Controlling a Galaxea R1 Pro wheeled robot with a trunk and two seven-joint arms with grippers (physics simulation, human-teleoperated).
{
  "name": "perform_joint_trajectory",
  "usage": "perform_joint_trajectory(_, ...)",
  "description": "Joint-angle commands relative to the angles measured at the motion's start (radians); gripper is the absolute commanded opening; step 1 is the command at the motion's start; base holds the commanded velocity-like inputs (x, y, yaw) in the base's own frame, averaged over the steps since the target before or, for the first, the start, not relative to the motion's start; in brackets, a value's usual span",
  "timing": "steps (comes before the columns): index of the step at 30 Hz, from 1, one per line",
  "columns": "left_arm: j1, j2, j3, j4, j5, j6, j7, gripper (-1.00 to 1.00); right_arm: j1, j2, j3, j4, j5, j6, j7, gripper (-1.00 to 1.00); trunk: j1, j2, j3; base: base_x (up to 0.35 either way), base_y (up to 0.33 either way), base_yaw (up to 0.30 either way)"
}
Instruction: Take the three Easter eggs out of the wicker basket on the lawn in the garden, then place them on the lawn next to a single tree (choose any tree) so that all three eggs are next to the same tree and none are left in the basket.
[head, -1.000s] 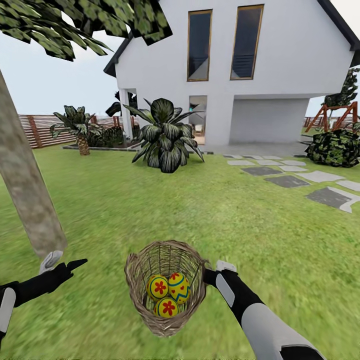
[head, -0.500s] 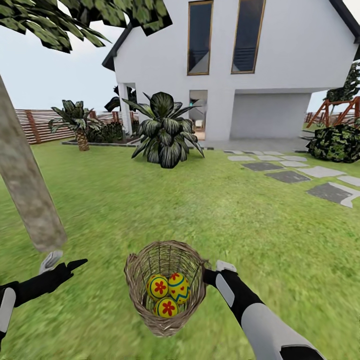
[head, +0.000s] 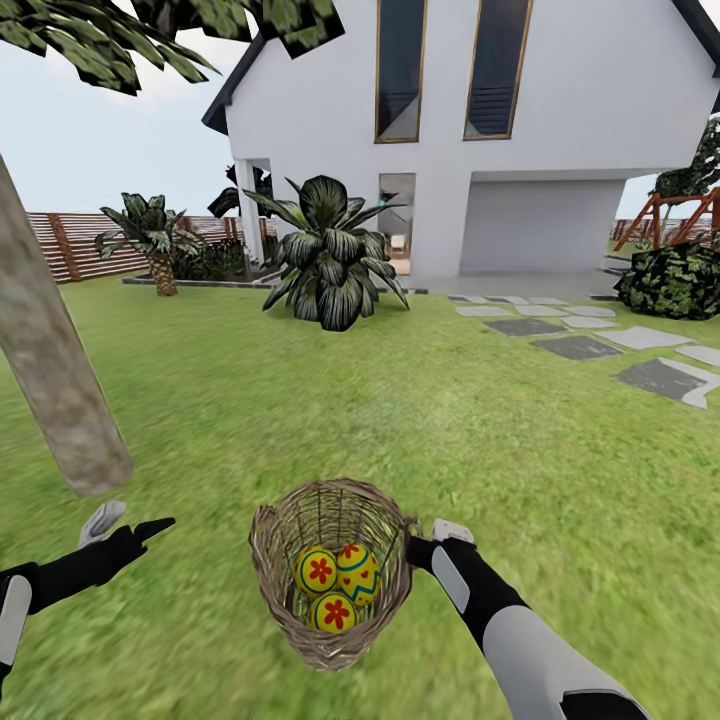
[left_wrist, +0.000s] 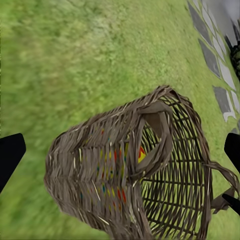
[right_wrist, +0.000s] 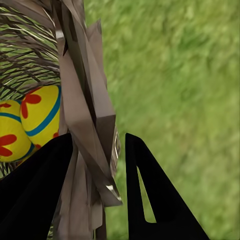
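The wicker basket (head: 268, 560) hangs tilted over the lawn (head: 420, 420), with my right gripper (head: 414, 551) shut on its rim. Three Easter eggs lie inside: one egg (head: 318, 572) at left, a second egg (head: 358, 573) beside it, a third egg (head: 335, 614) in front. The right wrist view shows the rim (right_wrist: 85, 105) pinched between the right gripper (right_wrist: 97, 152) fingers, with an egg (right_wrist: 37, 114) behind. My left gripper (head: 128, 524) is open, apart from the basket, near the tree trunk (head: 50, 380). In the left wrist view the basket (left_wrist: 100, 175) lies between the left gripper (left_wrist: 120, 150) fingers' far-apart tips.
A white house (head: 560, 110) stands ahead with a big leafy shrub (head: 330, 255) before it. Grey stepping stones (head: 575, 347) run at the right, near a dark bush (head: 675, 280). A slat fence (head: 70, 245) and a short palm (head: 155, 240) are at back left.
The whole view has shifted: the trunk's foot, house and stones sit a little higher. Basket, eggs and both arms keep the same places in the picture.
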Motion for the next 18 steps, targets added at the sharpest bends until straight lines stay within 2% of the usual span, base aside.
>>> perform_joint_trajectory(1,-0.001,0.0,0.002,0.0,-0.001,0.004,-0.004,1.0,-0.001,0.001,-0.003,-0.003,-0.011,0.003,-0.005,-1.0,0.004,-0.008,-0.004,0.0,0.0,0.0)
perform_joint_trajectory(18,-0.001,0.0,0.002,0.0,-0.001,0.004,-0.004,1.0,-0.001,0.001,-0.005,0.002,-0.014,0.006,-0.007,-1.0,0.069,-0.127,-0.057,0.0,0.0,0.0)
